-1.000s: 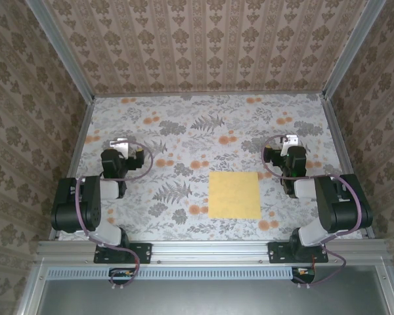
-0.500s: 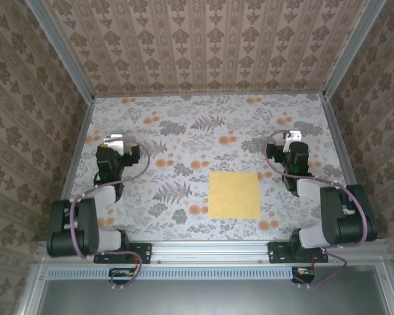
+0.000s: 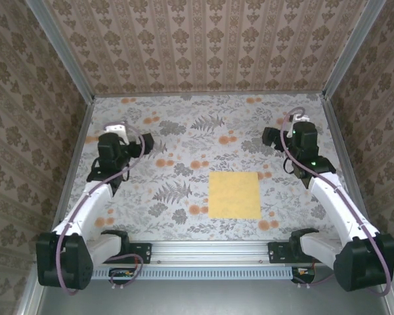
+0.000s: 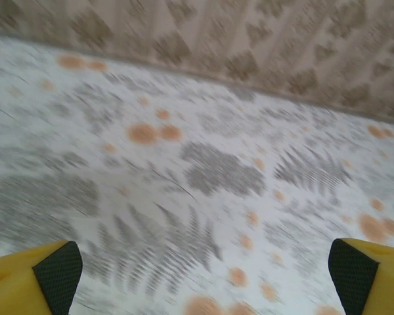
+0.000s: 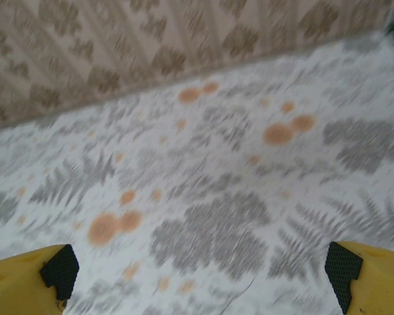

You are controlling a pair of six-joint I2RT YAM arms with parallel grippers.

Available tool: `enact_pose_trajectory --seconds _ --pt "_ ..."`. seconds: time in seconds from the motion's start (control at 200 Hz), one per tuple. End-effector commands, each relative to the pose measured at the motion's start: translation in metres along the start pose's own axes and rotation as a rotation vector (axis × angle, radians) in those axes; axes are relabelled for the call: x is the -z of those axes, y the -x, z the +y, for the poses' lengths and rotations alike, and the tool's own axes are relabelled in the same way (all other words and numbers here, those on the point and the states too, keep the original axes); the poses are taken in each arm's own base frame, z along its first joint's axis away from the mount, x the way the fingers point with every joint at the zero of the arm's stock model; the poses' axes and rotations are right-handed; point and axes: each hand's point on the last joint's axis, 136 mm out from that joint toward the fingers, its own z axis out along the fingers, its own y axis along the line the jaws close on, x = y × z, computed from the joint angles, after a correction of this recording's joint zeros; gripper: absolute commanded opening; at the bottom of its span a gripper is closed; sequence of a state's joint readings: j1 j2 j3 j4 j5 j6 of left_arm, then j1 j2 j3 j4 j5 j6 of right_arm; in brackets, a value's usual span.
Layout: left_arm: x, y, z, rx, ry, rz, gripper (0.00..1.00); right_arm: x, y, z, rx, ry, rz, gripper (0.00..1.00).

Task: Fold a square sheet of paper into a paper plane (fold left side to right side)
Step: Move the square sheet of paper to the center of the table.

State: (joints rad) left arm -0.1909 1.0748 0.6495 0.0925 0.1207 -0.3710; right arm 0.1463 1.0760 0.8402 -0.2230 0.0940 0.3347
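Hovering wide open, empty: left end effector [image 4: 200,272], right end effector [image 5: 200,269]. Sheet of paper [image 3: 234,195] lies flat on the counter [image 3: 184,131] between them; a scraping pinch at that thin edge could skid or crumple it.

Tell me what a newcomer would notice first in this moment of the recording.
The square sheet of paper stands out at once: plain yellow-orange, flat and unfolded on the floral table, near the front edge and right of centre. An arm reaches over the table on either side of it. The left gripper and right gripper both stand wide open, holding nothing, well clear of the sheet.
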Motion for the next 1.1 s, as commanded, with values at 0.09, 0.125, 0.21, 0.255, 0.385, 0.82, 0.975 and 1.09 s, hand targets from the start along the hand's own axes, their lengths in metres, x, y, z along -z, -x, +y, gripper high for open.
enact_pose_trajectory --seconds 0.09,0.125,0.21,0.255,0.385,0.82,0.975,1.09 --pt "-0.009 -0.061 -0.05 0.099 -0.14 0.182 1.0 0.015 -0.117 0.033 0.08 0.017 0.449 1.0" --pt "-0.011 -0.068 -0.056 0.099 -0.151 0.199 1.0 0.016 -0.131 0.041 0.102 0.024 0.488 1.0" --pt "-0.017 -0.08 -0.069 0.116 -0.191 0.228 1.0 0.017 -0.157 0.053 0.155 0.028 0.563 1.0" --pt "-0.021 -0.084 -0.076 0.125 -0.208 0.24 1.0 0.016 -0.17 0.057 0.183 0.026 0.595 1.0" --pt "-0.028 -0.096 -0.095 0.118 -0.247 0.283 1.0 0.013 -0.202 0.07 0.257 0.029 0.681 1.0" --pt "-0.031 -0.102 -0.099 0.094 -0.219 0.3 1.0 -0.009 -0.262 0.082 0.375 0.01 0.848 0.95" --pt "-0.028 -0.099 -0.094 0.083 -0.19 0.288 1.0 -0.013 -0.271 0.082 0.394 -0.004 0.879 0.92" --pt "-0.026 -0.097 -0.09 0.077 -0.17 0.281 1.0 -0.017 -0.274 0.083 0.395 -0.016 0.889 0.91"
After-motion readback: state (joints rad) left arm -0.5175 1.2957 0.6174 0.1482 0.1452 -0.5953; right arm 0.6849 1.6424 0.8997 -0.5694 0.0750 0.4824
